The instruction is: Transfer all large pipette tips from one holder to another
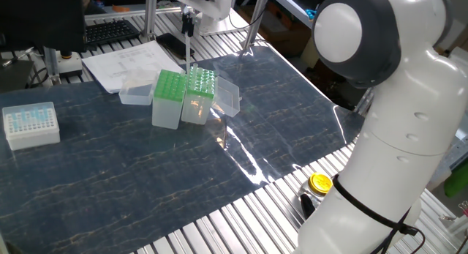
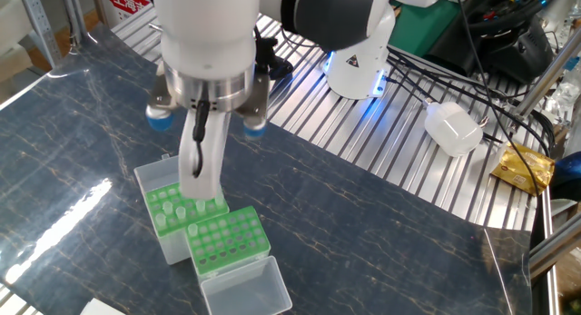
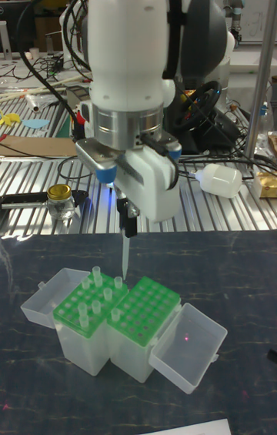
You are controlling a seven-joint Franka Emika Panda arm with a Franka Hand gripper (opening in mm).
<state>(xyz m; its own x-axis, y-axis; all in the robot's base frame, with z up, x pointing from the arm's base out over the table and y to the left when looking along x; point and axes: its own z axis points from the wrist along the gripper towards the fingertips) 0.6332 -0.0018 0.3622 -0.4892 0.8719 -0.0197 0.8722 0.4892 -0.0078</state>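
One fixed view: gripper (image 1: 189, 21) is seen high at the far edge of the table (image 1: 131, 181), closed on a single pipette tip (image 1: 190, 49) hanging point down. Two green racks (image 1: 183, 93) are set directly beneath it, touching side by side. A white box (image 1: 31, 125) of small tips stands well apart.

The other fixed view: the fingers (image 2: 201, 165) are pinched narrow; the held tip itself is hidden behind them. Below lie the rack bearing large pipette tips (image 2: 172, 206) and, nearer the camera, the neighbouring rack (image 2: 227, 238), whose holes look empty but for one tip in a corner.

Tall fixed view: the held tip's long axis is upright, its point just above the seam between the racks. Judged: a small sideways shift, then a straight descent, is called for. The surface is a glossy dark mat; open lids flank the racks, leaving room above unobstructed.
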